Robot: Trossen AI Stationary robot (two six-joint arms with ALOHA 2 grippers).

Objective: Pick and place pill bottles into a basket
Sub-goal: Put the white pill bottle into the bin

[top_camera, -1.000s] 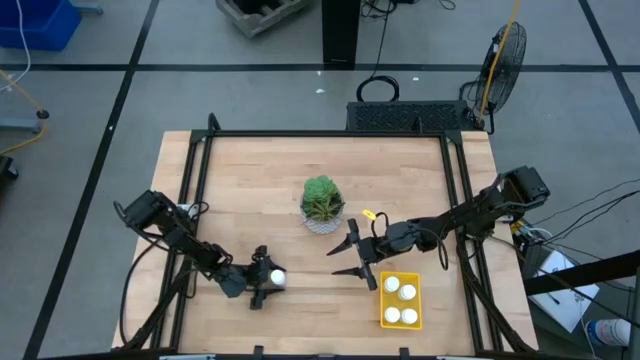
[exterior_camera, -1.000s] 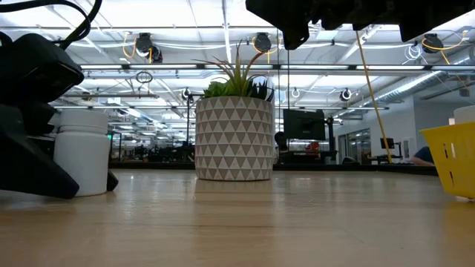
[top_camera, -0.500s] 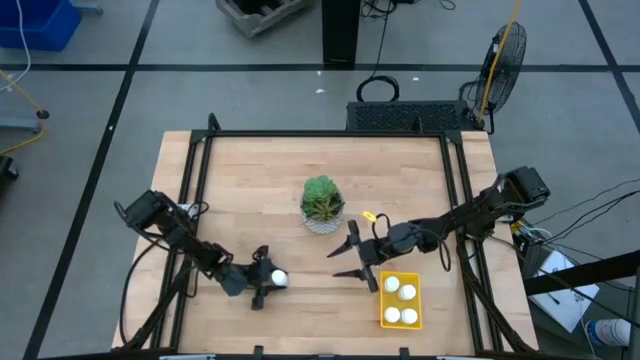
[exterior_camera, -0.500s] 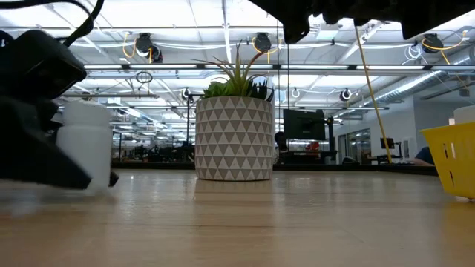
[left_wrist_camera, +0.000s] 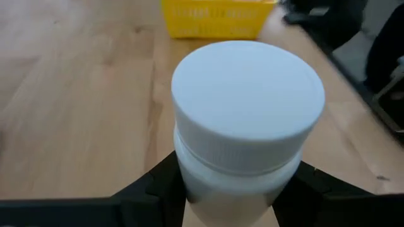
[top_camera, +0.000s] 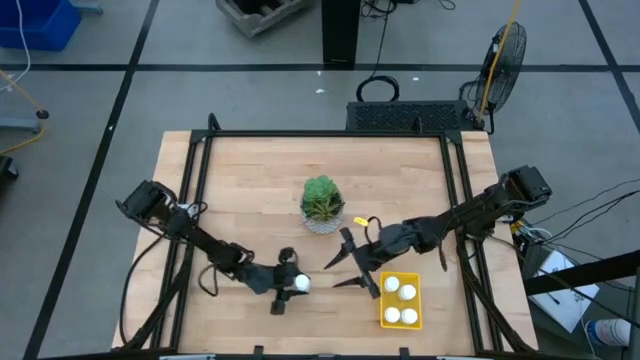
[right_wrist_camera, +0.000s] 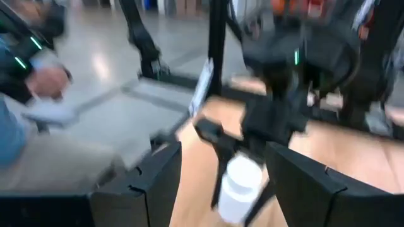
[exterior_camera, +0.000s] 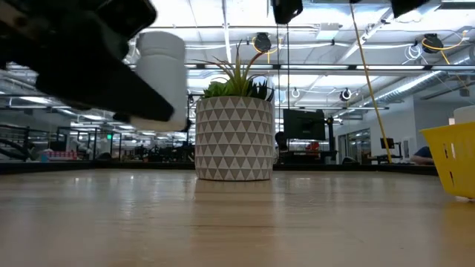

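A white pill bottle (top_camera: 302,283) with a white cap hangs above the table near its front middle, with my left gripper (top_camera: 296,284) shut on it. In the low view the bottle (exterior_camera: 160,74) is well above the wood. The yellow basket (top_camera: 384,301) sits at the front right with several white bottles standing in it. My right gripper (top_camera: 338,272) stands open just left of the basket with nothing between its fingers. Its wrist view looks at the held bottle (right_wrist_camera: 242,184). My left gripper pinches the bottle's body just below the cap (left_wrist_camera: 189,189) between its two fingers (left_wrist_camera: 151,186), one on each side. The fingers come slanting down from the table's left. The bottle is upright, cap up, lifted clear of the table.
A potted green plant (top_camera: 322,205) in a white patterned pot (exterior_camera: 234,137) stands at the table's middle, behind both grippers. The basket's wall (exterior_camera: 453,159) shows at the low view's right edge. A person's hand (right_wrist_camera: 44,79) shows beyond the table.
My left gripper has taken hold of the bottle that stood on the table at the front left. It has lifted the bottle clear and carried it toward the table's right edge, nearer the basket and my right gripper. The bottle stays upright.
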